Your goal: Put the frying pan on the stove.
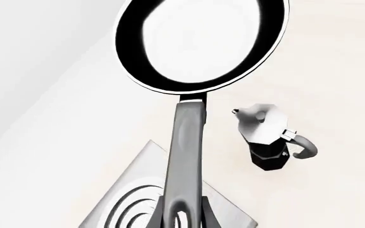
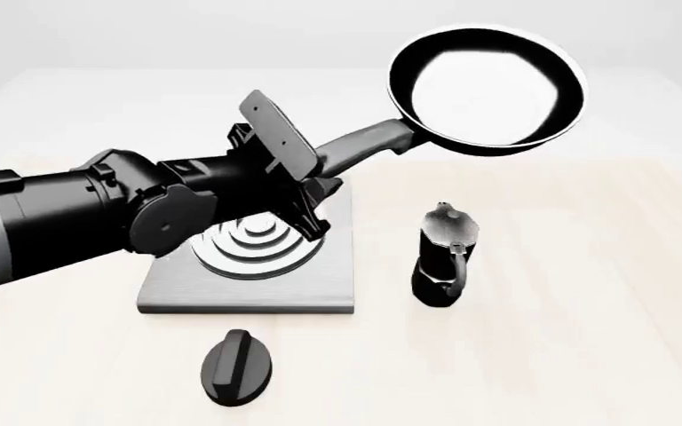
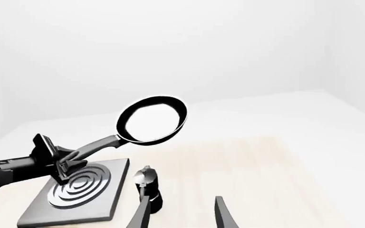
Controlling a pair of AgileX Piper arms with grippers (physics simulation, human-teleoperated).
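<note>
The left gripper (image 2: 317,182), fingers pinching the handle end, holds the frying pan (image 2: 487,87) aloft, far-right of the stove (image 2: 317,282); next, bring it back over the burner and lower; the right gripper (image 3: 181,213) is spread and idle.

No readable text, labels, brands or numbers on anything visible.

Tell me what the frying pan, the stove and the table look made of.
Frying pan: probably coated metal, its black rim around a glossy, pale-reflecting inside; the dark handle looks like plastic.
Stove: seemingly brushed grey metal, with silver and dark burner rings.
Table: pale wood by its faint grain, matte.
</note>
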